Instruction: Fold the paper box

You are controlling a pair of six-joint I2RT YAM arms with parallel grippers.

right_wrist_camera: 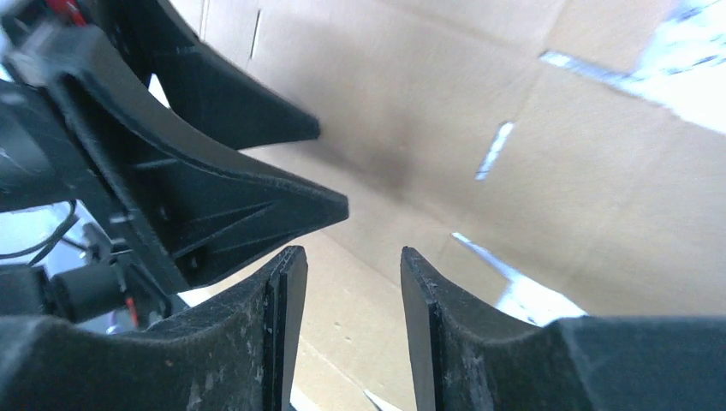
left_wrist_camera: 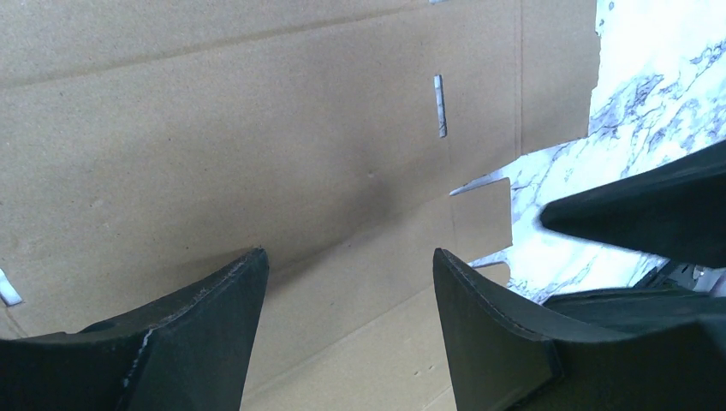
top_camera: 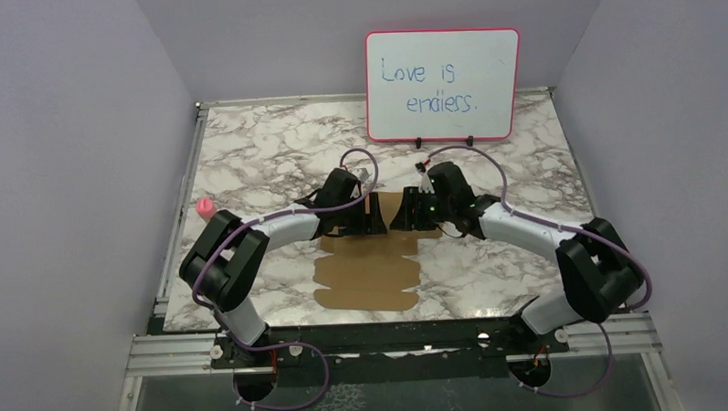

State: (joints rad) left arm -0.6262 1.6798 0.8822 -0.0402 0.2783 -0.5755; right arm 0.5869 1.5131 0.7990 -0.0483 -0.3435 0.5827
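Observation:
The paper box [top_camera: 366,277] is a flat brown die-cut cardboard sheet lying on the marble table, its far end under both grippers. My left gripper [top_camera: 372,215] hovers over the sheet's far part, jaws open, nothing between them; in the left wrist view [left_wrist_camera: 349,257] cardboard [left_wrist_camera: 257,145] with a slit fills the frame. My right gripper [top_camera: 404,214] faces it from the right, jaws open and empty [right_wrist_camera: 353,257], above the cardboard [right_wrist_camera: 479,103]. The two grippers are nearly tip to tip. The left gripper's fingers [right_wrist_camera: 257,205] show in the right wrist view.
A pink-framed whiteboard [top_camera: 443,85] with writing stands at the table's back. A small pink object [top_camera: 204,207] sits at the left table edge. Purple walls enclose the table [top_camera: 276,145] on three sides.

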